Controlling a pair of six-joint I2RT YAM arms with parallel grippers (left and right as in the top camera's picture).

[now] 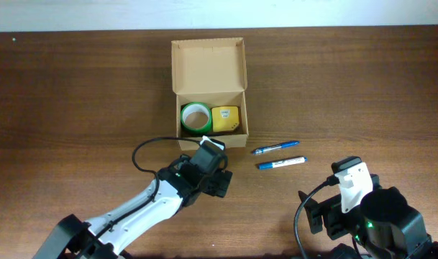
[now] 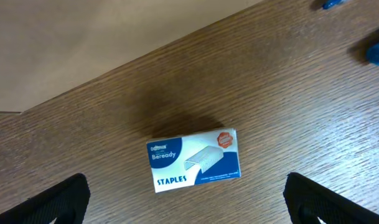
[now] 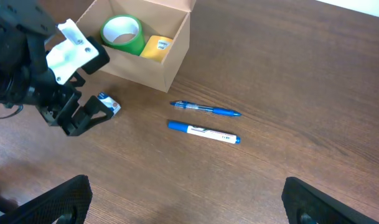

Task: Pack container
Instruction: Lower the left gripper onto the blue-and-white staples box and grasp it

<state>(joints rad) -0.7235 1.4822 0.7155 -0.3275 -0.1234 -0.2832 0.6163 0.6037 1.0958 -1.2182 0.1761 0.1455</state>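
The tan cardboard container [image 1: 208, 66] stands open at the table's middle back, lid flap up. It holds a green tape roll [image 1: 195, 117] and a yellow box [image 1: 226, 119]. A blue-and-white staples box [image 2: 194, 160] lies flat on the table just in front of the container's wall [image 2: 83, 43]. My left gripper [image 2: 188, 200] is open and hovers over the staples box, fingers apart on either side; it hides the box in the overhead view [image 1: 217, 171]. My right gripper [image 3: 186, 200] is open and empty over bare wood at the front right [image 1: 313, 213].
A blue pen [image 1: 275, 148] and a blue-capped white marker [image 1: 281, 162] lie side by side right of the container's front corner. They show in the right wrist view too, pen [image 3: 205, 109] and marker [image 3: 203, 132]. A black cable [image 1: 143, 155] loops beside the left arm.
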